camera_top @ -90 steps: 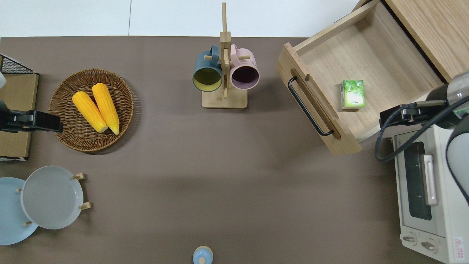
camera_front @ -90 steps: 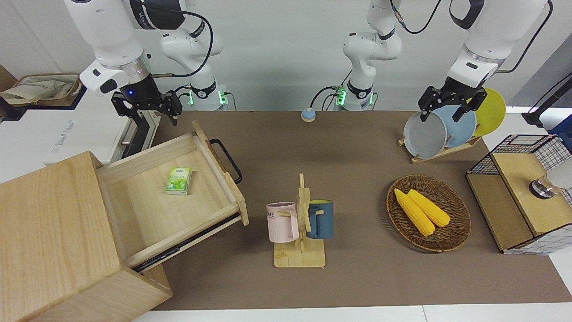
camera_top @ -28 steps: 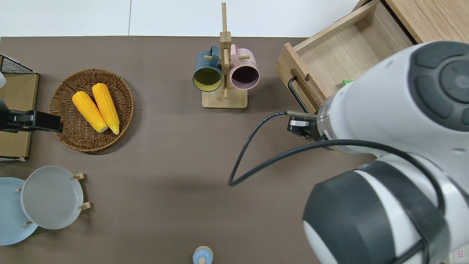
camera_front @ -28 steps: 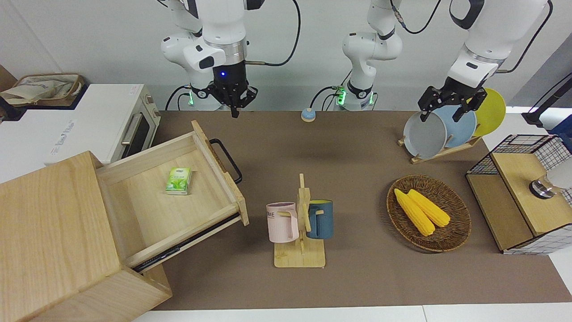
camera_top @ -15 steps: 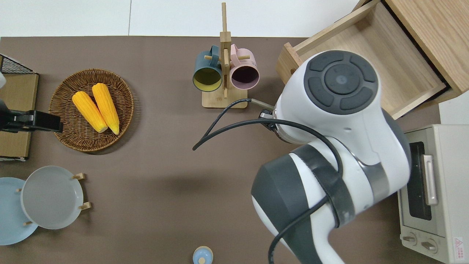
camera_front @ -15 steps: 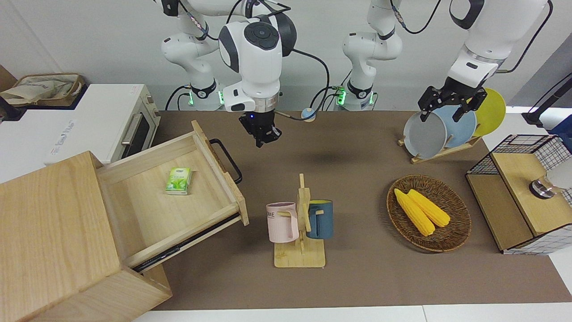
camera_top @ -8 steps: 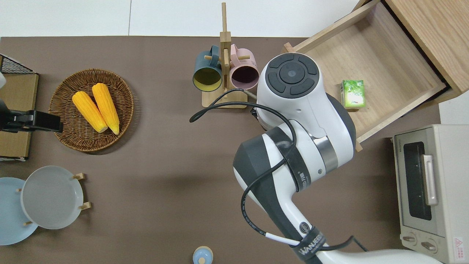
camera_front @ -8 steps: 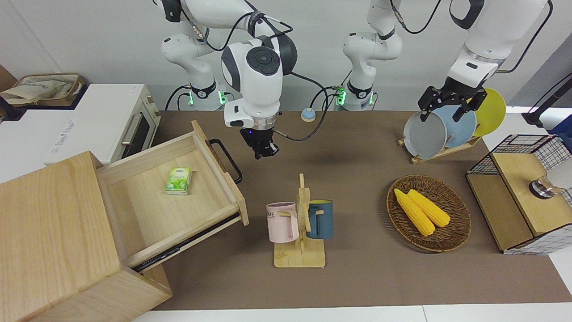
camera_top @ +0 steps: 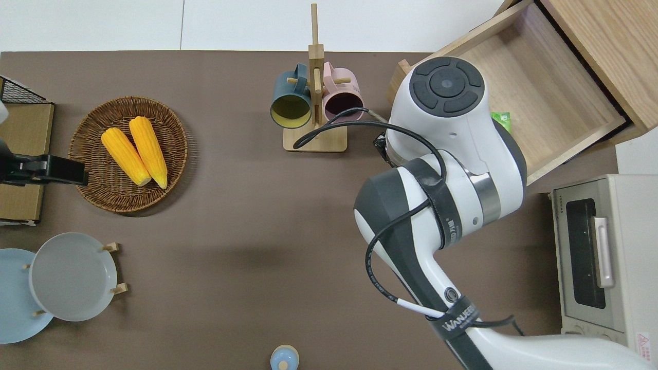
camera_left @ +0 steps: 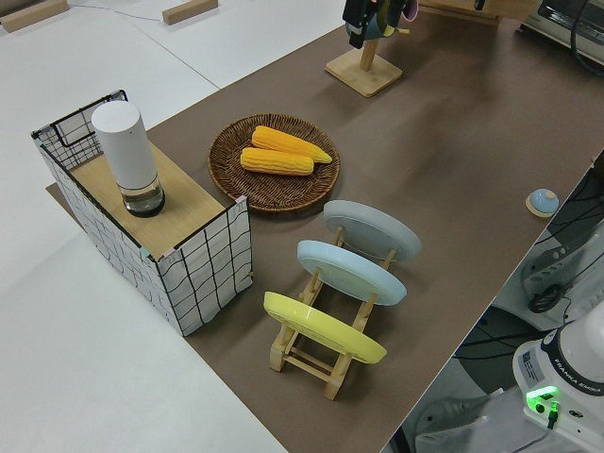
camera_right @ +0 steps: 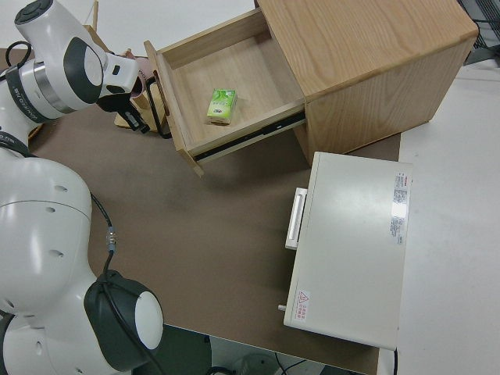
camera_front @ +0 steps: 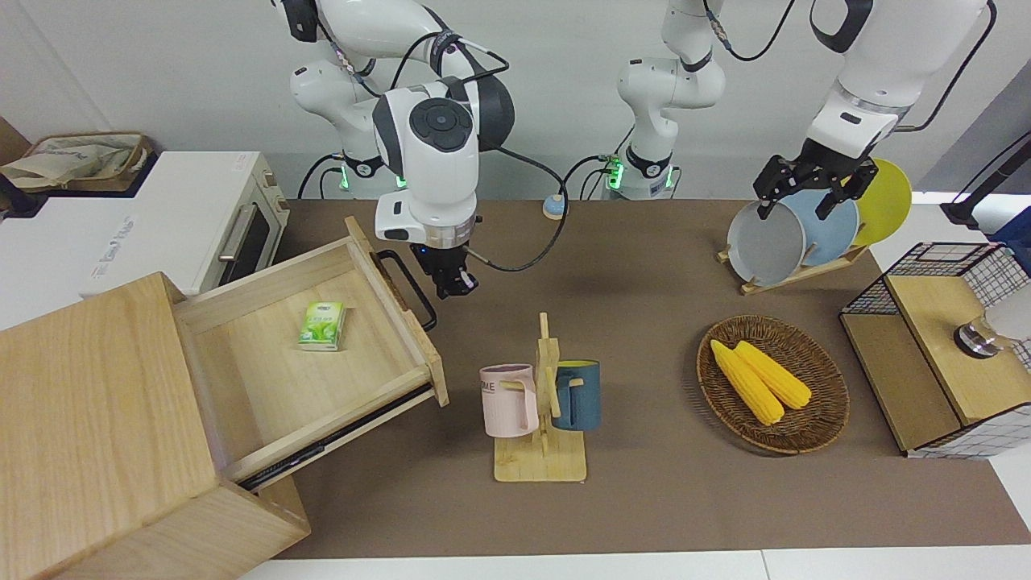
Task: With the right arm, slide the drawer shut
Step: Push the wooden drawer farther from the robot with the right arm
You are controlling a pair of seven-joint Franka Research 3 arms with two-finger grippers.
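Observation:
The light-wood drawer (camera_front: 306, 362) stands pulled far out of its cabinet (camera_front: 89, 419). It also shows in the right side view (camera_right: 250, 70) and the overhead view (camera_top: 545, 87). A green packet (camera_front: 322, 325) lies inside it. Its black bar handle (camera_front: 409, 290) faces the middle of the table. My right gripper (camera_front: 453, 287) is shut and empty, low in front of the drawer, just beside the handle (camera_right: 155, 105). I cannot tell whether it touches. The right arm (camera_top: 447, 128) hides the handle in the overhead view. The left arm is parked, its gripper (camera_front: 797, 205) open.
A wooden mug stand (camera_front: 541, 419) with a pink and a blue mug stands close in front of the drawer. A white oven (camera_front: 161, 225) sits beside the cabinet, nearer to the robots. A corn basket (camera_front: 773, 383), plate rack (camera_front: 797, 234) and mesh box (camera_front: 942, 346) are toward the left arm's end.
My right arm has swung from over the oven to the middle of the table, then come down toward the drawer's handle. Its gripper has shut. The drawer has not moved.

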